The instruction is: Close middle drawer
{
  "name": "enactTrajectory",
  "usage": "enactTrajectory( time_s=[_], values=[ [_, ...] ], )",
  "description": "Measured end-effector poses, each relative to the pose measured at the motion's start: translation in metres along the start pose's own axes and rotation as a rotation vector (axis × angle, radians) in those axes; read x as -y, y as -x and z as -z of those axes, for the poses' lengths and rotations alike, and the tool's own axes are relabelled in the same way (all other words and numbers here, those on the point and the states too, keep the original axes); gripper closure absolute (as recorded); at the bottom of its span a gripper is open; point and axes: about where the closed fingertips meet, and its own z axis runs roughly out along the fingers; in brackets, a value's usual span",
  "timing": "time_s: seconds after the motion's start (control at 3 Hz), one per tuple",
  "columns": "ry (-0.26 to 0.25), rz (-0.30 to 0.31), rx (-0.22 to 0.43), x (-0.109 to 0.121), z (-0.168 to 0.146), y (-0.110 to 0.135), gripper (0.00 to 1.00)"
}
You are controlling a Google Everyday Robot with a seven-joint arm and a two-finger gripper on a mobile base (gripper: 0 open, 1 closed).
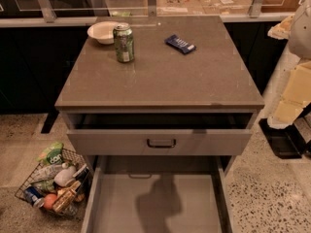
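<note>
The grey cabinet (160, 81) stands in the middle of the camera view. Its top drawer (160, 142), with a small dark bar handle (161, 143), is a little way out. Below it the middle drawer (155, 198) is pulled far out toward me. I see its bare grey floor and side walls, with a dark shadow across the floor. Its front and handle are below the lower edge of the view. My open right gripper is partly in view. Only white and cream gripper parts (294, 91) show at the right edge, beside the cabinet.
On the cabinet top stand a white bowl (103, 32), a green can (123, 42) and a dark blue packet (180, 43). A wire basket (53, 183) of groceries sits on the floor to the left of the drawers. A dark counter runs behind the cabinet.
</note>
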Motion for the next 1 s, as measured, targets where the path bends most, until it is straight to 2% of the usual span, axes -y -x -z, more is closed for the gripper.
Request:
enactTrajectory(
  time_s=[0.67, 1.0],
  values=[
    [-0.017, 0.023, 0.005, -0.002, 0.0, -0.008, 0.0],
    [-0.071, 0.085, -0.03, -0.018, 0.001, -0.041, 0.0]
  ],
)
